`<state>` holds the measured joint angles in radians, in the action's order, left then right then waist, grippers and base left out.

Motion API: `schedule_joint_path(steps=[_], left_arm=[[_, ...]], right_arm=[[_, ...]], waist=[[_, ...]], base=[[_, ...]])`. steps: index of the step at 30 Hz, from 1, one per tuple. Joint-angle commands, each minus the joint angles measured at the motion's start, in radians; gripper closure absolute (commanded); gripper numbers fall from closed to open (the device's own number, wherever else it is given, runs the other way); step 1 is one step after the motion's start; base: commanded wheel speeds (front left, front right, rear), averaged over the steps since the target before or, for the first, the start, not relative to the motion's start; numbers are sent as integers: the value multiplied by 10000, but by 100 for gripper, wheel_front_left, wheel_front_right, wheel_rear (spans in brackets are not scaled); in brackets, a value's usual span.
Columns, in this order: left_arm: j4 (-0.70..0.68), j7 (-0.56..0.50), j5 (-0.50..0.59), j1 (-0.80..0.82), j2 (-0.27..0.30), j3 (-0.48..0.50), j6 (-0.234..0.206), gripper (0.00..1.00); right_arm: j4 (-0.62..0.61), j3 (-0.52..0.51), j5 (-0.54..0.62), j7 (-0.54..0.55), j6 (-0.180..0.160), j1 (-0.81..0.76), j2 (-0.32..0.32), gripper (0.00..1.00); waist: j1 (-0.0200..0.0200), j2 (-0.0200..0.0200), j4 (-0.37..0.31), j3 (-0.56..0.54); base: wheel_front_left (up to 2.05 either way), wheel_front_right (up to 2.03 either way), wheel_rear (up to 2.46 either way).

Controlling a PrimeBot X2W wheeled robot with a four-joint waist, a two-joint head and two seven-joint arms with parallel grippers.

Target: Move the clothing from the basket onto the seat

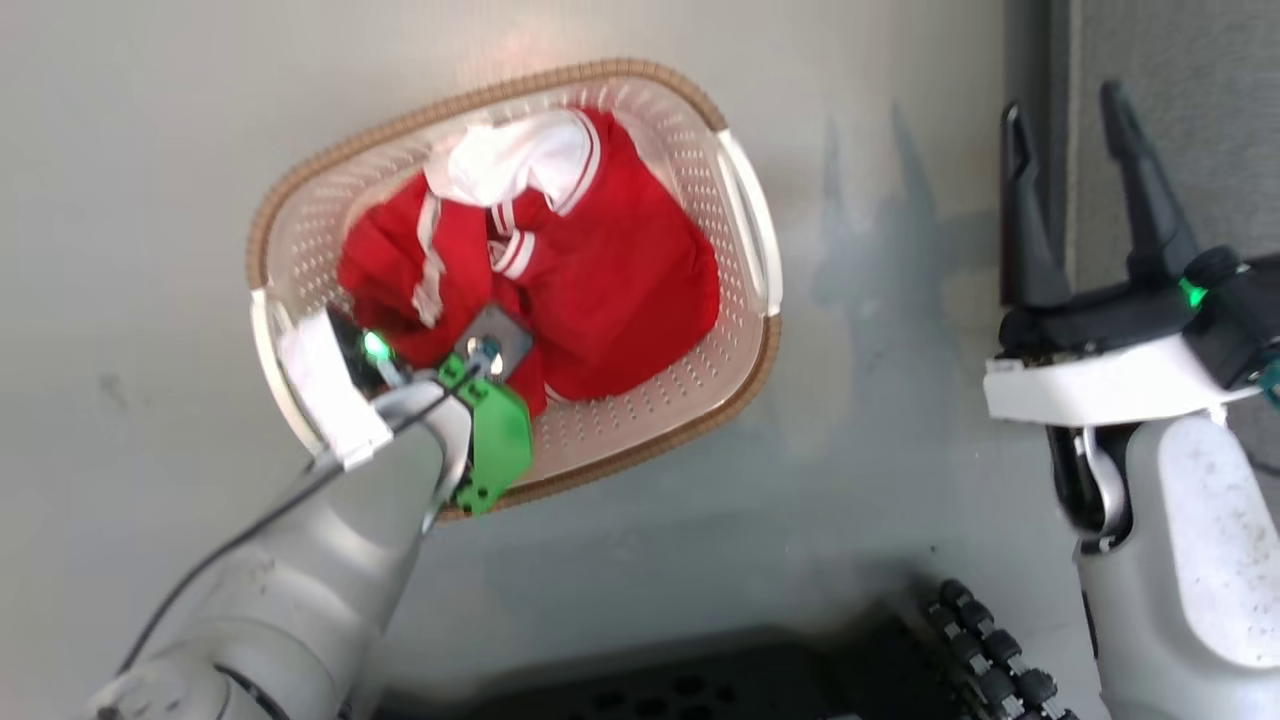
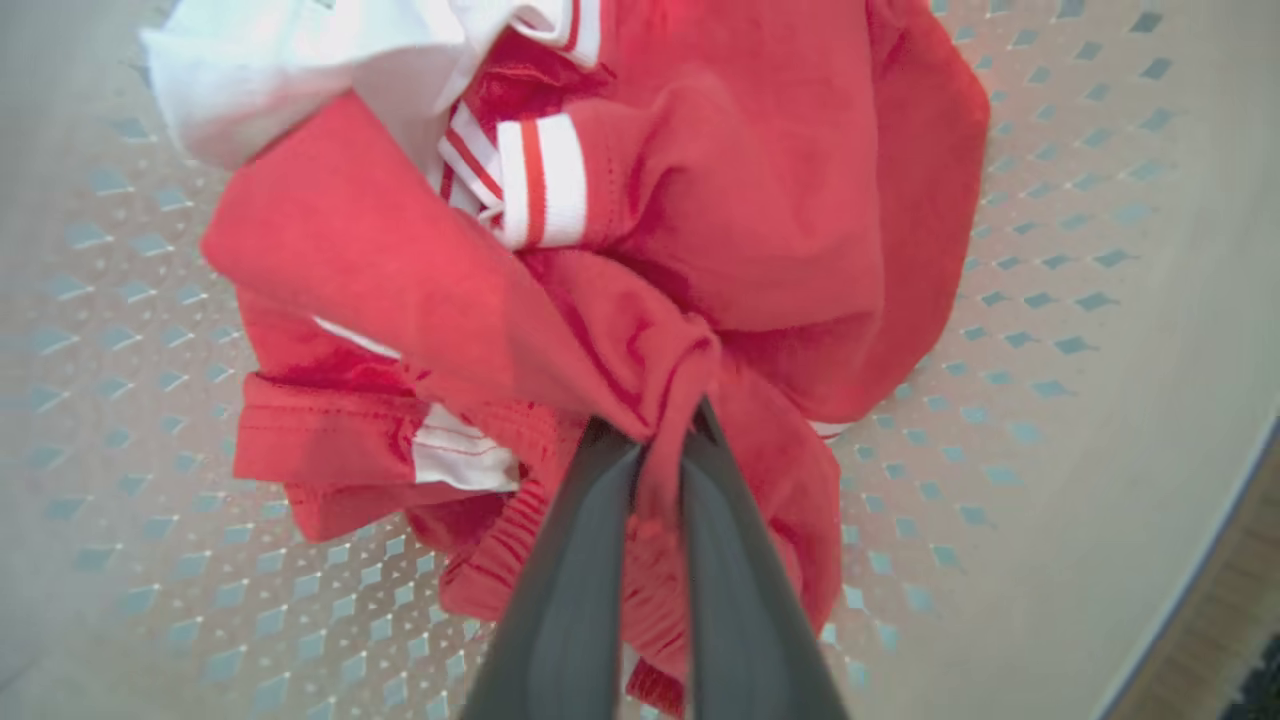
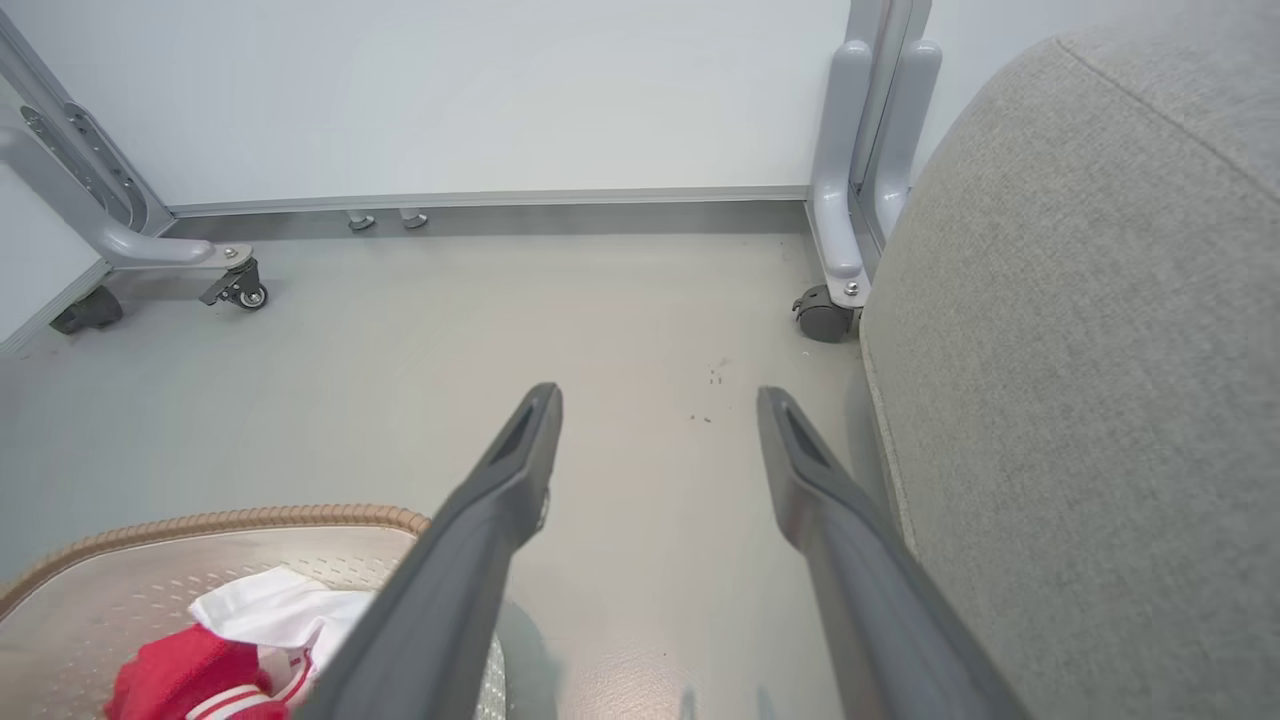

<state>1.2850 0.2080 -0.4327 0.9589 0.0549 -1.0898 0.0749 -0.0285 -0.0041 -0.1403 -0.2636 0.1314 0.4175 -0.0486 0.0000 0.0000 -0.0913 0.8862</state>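
Crumpled red-and-white fabric garment (image 1: 600, 270) lies in cream perforated plastic basket (image 1: 600, 70), brown woven rim. Left gripper (image 2: 650, 425) jaws pinch a bunched red fold. Right gripper (image 3: 657, 398) jaws spread, empty, beside grey upholstered seat (image 3: 1080, 350). Likely light, limp, will drape; thick bunch holds best.

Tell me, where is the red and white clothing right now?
The red and white clothing lies bunched inside the basket on the floor, left of centre in the head view, with the left hand pinching a fold.
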Motion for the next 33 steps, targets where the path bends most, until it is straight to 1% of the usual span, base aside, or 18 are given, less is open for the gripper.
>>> schedule_joint_path(steps=[1,8,11,15,20,25,33], left_arm=[[-42,128,-124,-384,-19,59,23,100],[-560,522,-639,-1752,-42,339,20,100],[-893,583,-883,-2296,-44,521,-79,100],[-1833,581,-1050,-3013,-23,1005,-322,100],[-3114,578,-1007,-4022,220,1660,-644,100],[-4444,578,-755,-4959,458,2299,-918,100],[-6517,577,-58,-5820,851,3233,-1215,100]], right_arm=[[117,22,-47,-17,-14,-329,-35,0],[551,120,-65,-17,-14,-1388,-35,0],[686,212,-47,-17,-14,-1825,-35,0],[837,272,-18,-17,-14,-2413,-37,0],[1006,283,31,-17,-14,-3231,-38,0],[1106,364,12,-17,-14,-3927,-37,0],[1128,677,-203,-17,-14,-4316,-37,0]], waist=[[0,0,23,-1785],[0,0,282,-4000],[0,0,359,-4868],[0,0,438,-5974],[0,0,530,-7243],[0,0,569,-8202],[0,0,481,-8845]], base=[[0,0,0],[0,0,0],[0,0,0],[0,0,0],[0,0,0],[0,0,0],[0,0,0]])
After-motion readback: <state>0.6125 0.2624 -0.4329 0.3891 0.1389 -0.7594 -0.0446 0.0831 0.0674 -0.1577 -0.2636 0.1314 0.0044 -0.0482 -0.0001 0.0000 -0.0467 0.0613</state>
